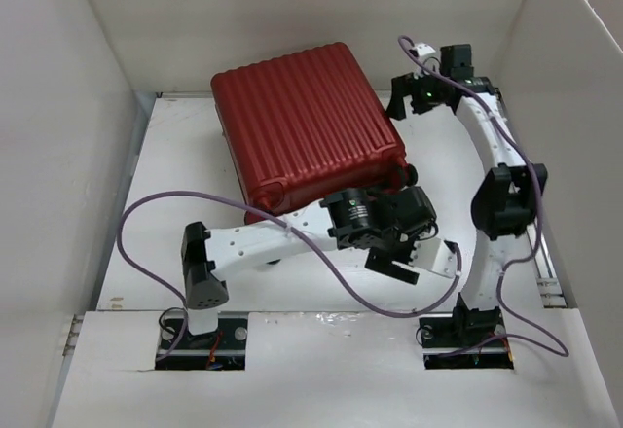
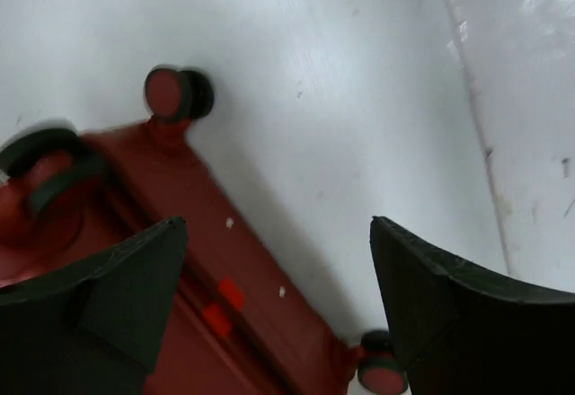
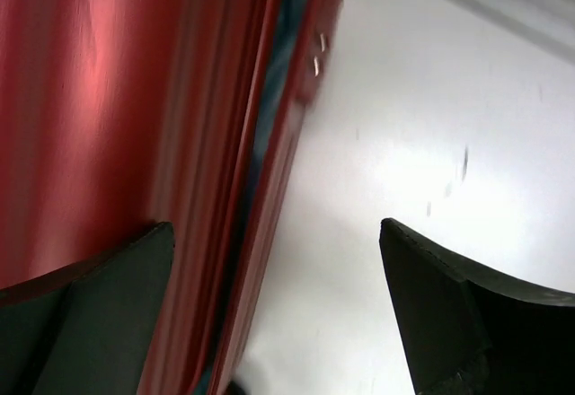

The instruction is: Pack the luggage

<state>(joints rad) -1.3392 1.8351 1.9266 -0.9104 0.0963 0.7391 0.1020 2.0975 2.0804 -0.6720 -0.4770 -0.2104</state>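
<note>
Place: robot lab test cell.
Walls: plain white panels [image 1: 292, 10] close in the back and both sides.
Surface: white table [image 1: 175, 156].
Fixtures: left arm [image 1: 258, 238] and right arm [image 1: 484, 136] bolted at the near edge, with purple cables [image 1: 156, 199] trailing loose.

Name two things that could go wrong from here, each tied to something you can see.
1. The left gripper hangs open at the wheel end of the closed luggage. A nudge there may slide or roll it across the smooth table.
2. The right gripper straddles the luggage's side edge, one finger over the shell, one over the table. Closing there might slip off the ribbed shell or scrape it.
</note>
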